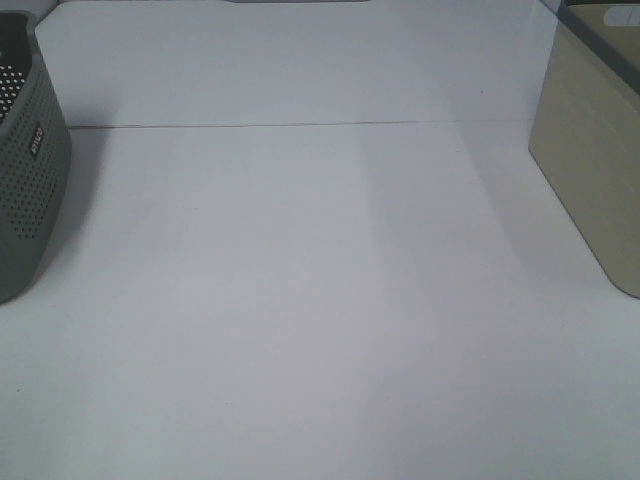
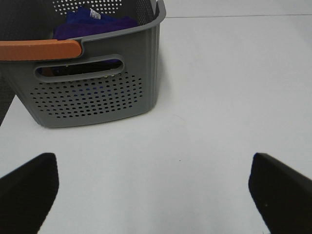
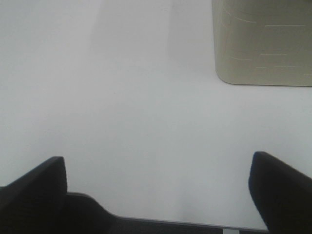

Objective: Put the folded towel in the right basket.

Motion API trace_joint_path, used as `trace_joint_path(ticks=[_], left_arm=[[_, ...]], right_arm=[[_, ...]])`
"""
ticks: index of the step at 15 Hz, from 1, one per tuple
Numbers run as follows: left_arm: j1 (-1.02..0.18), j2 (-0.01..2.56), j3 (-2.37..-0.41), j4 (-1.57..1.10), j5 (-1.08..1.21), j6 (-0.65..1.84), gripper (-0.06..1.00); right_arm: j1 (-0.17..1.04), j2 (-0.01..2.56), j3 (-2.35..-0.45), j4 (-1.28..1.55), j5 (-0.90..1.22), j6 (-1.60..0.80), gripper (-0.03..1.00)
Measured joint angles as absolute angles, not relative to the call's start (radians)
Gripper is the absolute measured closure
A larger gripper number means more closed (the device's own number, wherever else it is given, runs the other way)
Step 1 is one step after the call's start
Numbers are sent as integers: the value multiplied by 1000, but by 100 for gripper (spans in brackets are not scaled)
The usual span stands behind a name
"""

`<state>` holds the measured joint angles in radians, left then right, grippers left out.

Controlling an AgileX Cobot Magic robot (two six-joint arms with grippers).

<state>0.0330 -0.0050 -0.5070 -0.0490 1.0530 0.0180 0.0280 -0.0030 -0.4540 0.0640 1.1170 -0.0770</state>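
A blue folded towel (image 2: 92, 23) lies inside the grey perforated basket (image 2: 97, 97), which has an orange handle (image 2: 39, 49). That basket (image 1: 30, 170) stands at the left edge of the exterior view; the towel is hidden there. The beige basket (image 1: 590, 150) stands at the right edge and also shows in the right wrist view (image 3: 263, 44). My left gripper (image 2: 156, 190) is open and empty over the white table, a short way from the grey basket. My right gripper (image 3: 158, 190) is open and empty, back from the beige basket. Neither gripper shows in the exterior view.
The white table (image 1: 320, 300) has a thin seam line (image 1: 300, 125) running across its back part. The table's near edge (image 3: 170, 224) shows under my right gripper.
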Motion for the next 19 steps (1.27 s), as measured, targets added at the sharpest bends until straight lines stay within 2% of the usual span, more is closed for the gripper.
trace_joint_path(ticks=[19], left_arm=[[33, -5, -507, -49, 1053, 18, -5]], right_arm=[[28, -3, -454, 64, 1115, -68, 0]])
